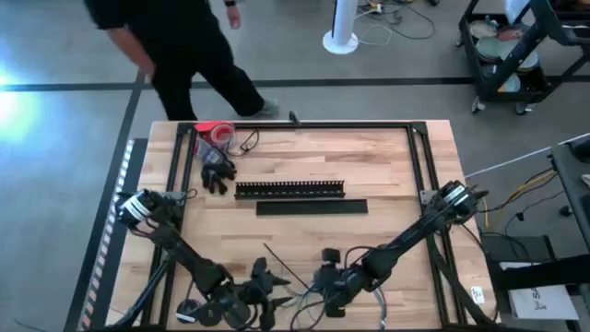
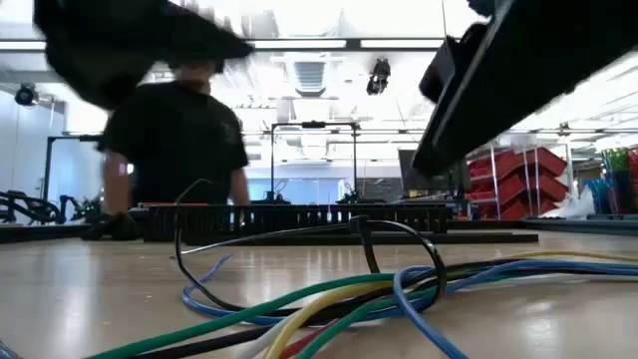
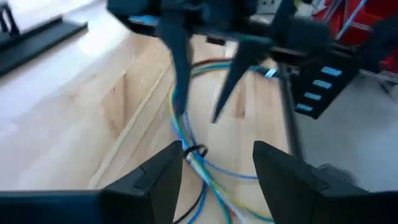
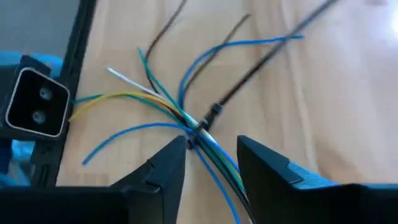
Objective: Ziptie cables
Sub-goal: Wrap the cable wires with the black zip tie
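Hovering at the desk's near edge, the left hand [image 1: 267,293] has its fingers spread over the cables [image 1: 297,297], not touching. The cables lie there with a ziptie [image 4: 214,113] looped round them. The right hand [image 1: 324,288] is spread just above them too.

Overhead, table-level, two close wrist views, sharing cables [image 4: 199,134]
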### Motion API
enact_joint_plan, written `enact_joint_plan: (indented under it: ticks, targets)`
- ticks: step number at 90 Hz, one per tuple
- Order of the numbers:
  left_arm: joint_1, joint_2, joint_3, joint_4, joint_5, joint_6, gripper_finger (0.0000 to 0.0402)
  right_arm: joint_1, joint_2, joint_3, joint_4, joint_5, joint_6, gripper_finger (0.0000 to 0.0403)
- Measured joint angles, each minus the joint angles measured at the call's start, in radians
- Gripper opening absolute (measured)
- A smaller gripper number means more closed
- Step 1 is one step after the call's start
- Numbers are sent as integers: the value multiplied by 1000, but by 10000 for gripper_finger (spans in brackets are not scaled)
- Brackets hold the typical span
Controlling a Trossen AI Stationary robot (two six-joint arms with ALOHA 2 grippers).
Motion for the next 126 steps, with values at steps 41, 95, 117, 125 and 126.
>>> enact_joint_plan:
  ticks: [41, 95, 117, 125, 126]
  targets:
    - [218, -33, 2, -185, 510, 519, 160, 72, 42, -7, 78, 137, 208, 131]
    - [350, 58, -90, 38, 829, 838, 150, 84, 74, 35, 85, 239, 288, 129]
    - [367, 94, -89, 73, 864, 822, 132, 87, 100, 70, 76, 270, 321, 136]
    - [365, 116, -89, 105, 872, 805, 122, 89, 99, 71, 71, 284, 325, 136]
    - [365, 119, -89, 106, 873, 802, 120, 89, 99, 71, 70, 284, 325, 136]
